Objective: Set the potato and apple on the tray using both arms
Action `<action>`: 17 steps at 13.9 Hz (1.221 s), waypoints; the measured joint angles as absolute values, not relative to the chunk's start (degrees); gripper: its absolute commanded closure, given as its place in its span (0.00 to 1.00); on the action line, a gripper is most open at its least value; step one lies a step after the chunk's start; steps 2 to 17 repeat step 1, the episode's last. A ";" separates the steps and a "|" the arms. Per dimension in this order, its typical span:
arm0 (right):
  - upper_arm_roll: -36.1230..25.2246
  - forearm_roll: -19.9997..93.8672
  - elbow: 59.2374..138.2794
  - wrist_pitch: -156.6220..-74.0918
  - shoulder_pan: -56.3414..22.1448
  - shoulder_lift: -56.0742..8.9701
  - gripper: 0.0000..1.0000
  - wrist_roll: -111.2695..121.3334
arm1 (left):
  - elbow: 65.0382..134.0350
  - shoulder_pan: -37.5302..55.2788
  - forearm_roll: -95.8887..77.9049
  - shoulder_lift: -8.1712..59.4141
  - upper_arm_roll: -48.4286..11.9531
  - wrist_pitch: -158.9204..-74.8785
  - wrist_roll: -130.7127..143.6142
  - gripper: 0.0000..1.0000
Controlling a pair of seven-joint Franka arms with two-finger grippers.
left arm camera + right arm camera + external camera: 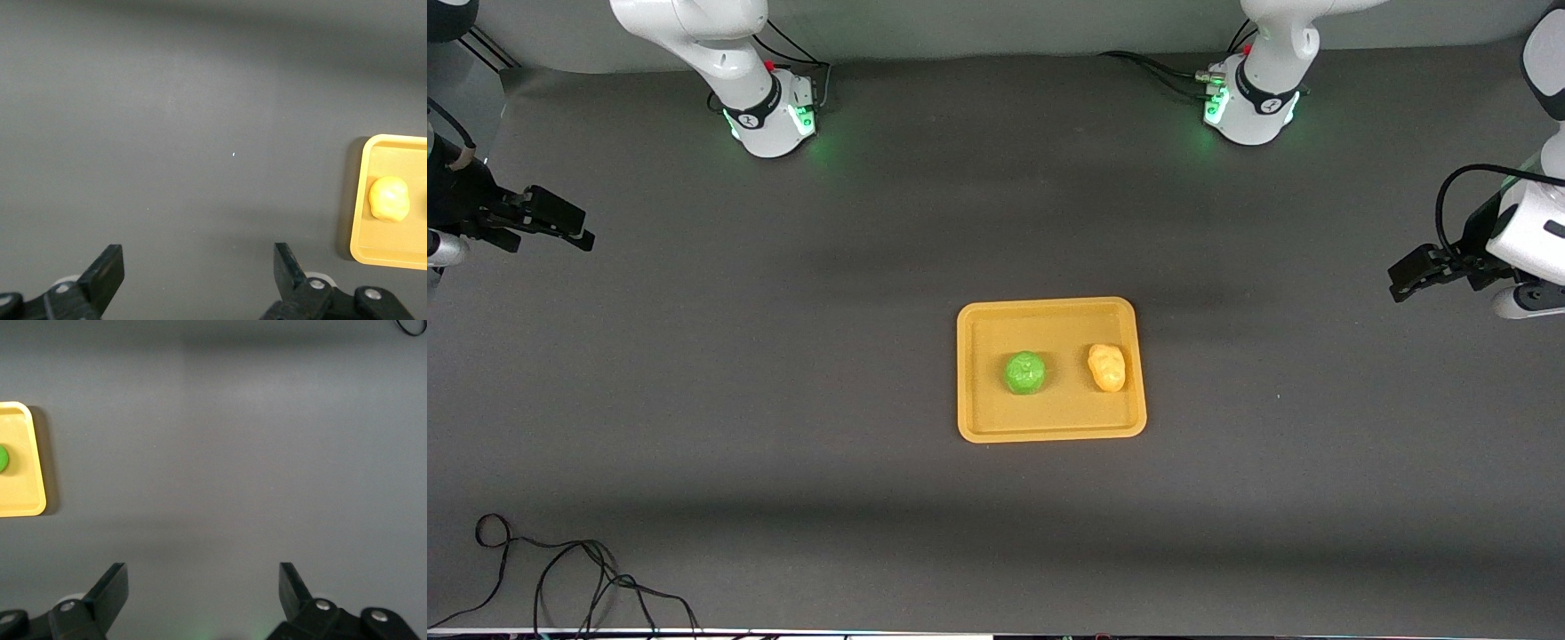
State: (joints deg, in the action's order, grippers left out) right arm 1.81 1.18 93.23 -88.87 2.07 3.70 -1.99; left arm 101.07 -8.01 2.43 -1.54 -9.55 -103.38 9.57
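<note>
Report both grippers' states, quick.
Left gripper: open, holding nothing, over bare table.
Right gripper: open, holding nothing, over bare table.

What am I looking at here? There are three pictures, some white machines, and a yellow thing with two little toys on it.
The white machines are two robot arms bolted along one edge of a dark table. The big picture comes from a high camera facing them. The other two come from small cameras on the arms' wrists, so the black prongs at the bottom of each are that arm's own gripper.

In the middle lies a yellow tray. On it sit a green toy apple and a yellow toy potato, side by side and apart.

Neither arm holds anything. The left gripper and the right gripper are both open, each over bare table near its own end, away from the tray. A loose black cable lies at the table's edge nearest the camera.
</note>
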 measured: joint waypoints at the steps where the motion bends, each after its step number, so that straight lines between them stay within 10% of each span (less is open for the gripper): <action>1: 1.86 1.18 93.47 -89.29 2.07 3.72 0.00 -1.95 | 100.87 -8.01 2.43 -1.55 -9.55 -103.27 9.57 0.01; 17: 1.86 1.18 93.47 -89.29 2.07 3.72 0.00 -1.95 | 100.87 -8.01 2.43 -1.55 -9.55 -103.27 9.57 0.01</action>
